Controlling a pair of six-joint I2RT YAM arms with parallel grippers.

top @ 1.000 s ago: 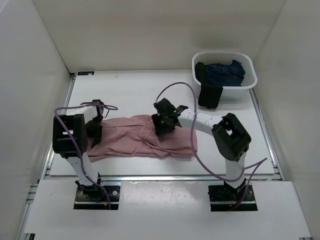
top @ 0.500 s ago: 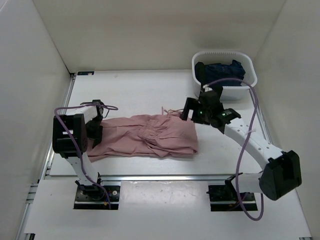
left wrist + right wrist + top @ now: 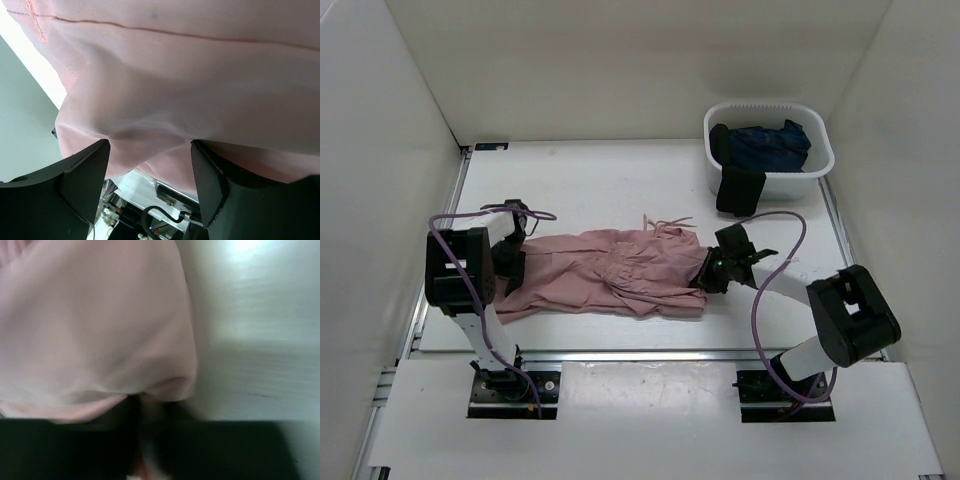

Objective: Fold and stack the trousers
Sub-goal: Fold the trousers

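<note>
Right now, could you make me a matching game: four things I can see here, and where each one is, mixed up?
1 trousers
2 dark blue garment
3 black garment
4 right gripper

A draped over the basket's near rim
B at the trousers' right end
C inside the basket
D pink, lying on the table

Pairs: 1-D, 2-C, 3-A, 4-B.

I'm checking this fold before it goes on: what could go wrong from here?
1. The right gripper sits at the right edge of the trousers, where layers lie stacked; it might catch only the top one.
2. The fingers of the left gripper stand apart around the cloth, so a pull could drag the garment.
3. The drawstrings lie loose outside the fabric and may stick out of the fold.
</note>
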